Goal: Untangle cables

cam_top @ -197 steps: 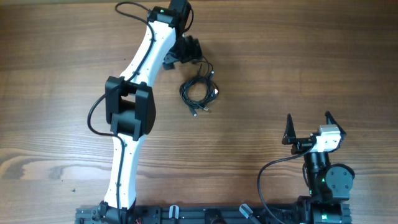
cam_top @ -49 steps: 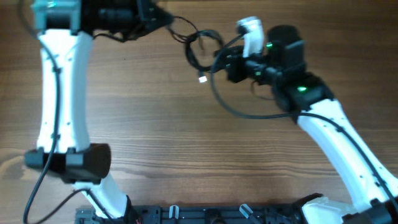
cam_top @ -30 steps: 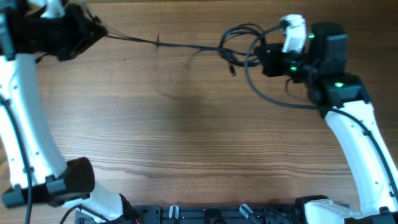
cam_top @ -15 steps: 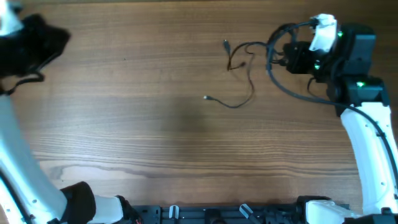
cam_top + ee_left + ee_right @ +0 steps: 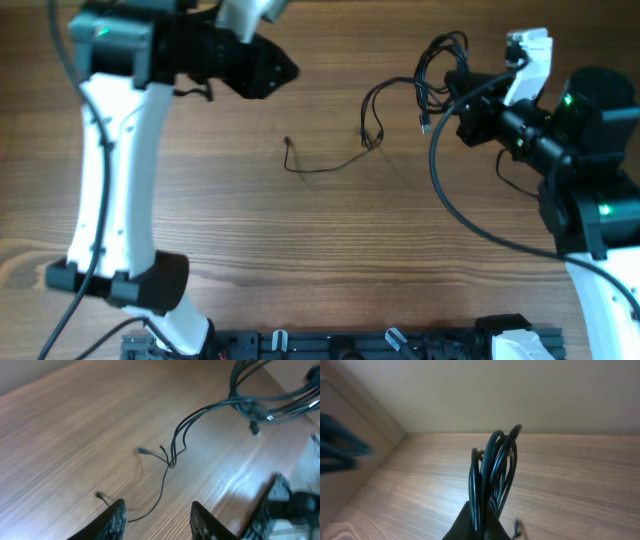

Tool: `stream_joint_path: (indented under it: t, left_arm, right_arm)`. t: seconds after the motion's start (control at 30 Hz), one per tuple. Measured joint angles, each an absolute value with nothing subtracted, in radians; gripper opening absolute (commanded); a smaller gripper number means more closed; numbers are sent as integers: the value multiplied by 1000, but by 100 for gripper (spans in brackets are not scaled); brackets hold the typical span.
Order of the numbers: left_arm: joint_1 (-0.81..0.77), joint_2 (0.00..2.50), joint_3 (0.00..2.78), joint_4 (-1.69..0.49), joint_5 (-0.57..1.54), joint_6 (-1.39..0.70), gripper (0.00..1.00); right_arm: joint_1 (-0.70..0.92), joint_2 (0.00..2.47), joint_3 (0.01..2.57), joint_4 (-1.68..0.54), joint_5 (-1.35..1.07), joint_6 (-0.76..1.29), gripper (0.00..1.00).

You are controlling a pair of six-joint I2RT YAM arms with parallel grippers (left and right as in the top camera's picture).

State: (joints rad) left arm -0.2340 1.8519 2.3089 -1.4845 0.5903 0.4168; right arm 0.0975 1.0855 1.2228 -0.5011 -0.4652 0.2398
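From above, we see the right gripper (image 5: 468, 108) pinching a looped bundle of cables (image 5: 437, 65) just ahead of its jaws. One loose cable (image 5: 325, 168) runs from the bundle leftward across the table (image 5: 300, 260). Its free end is nearer the left gripper (image 5: 285, 72). At the left wrist, the jaws stand spread and empty, with the loose cable lying crosswise just ahead. At the right wrist, the jaws press together on the upright loops.
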Motion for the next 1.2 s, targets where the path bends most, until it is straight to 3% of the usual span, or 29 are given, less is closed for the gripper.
stream_joint_path:
  t: [0.1, 0.6, 1.2]
  left_arm:
    - [-271, 1911, 2308, -1484, 664, 510, 61]
    - [-512, 2002, 2308, -1485, 896, 929, 55]
    - [-530, 2095, 2308, -1503, 730, 969, 57]
  right_arm:
    - [97, 1065, 1223, -503, -503, 247, 5]
    - [97, 1065, 1223, -500, -671, 314, 4]
    - [97, 1058, 1223, -410, -771, 374, 5]
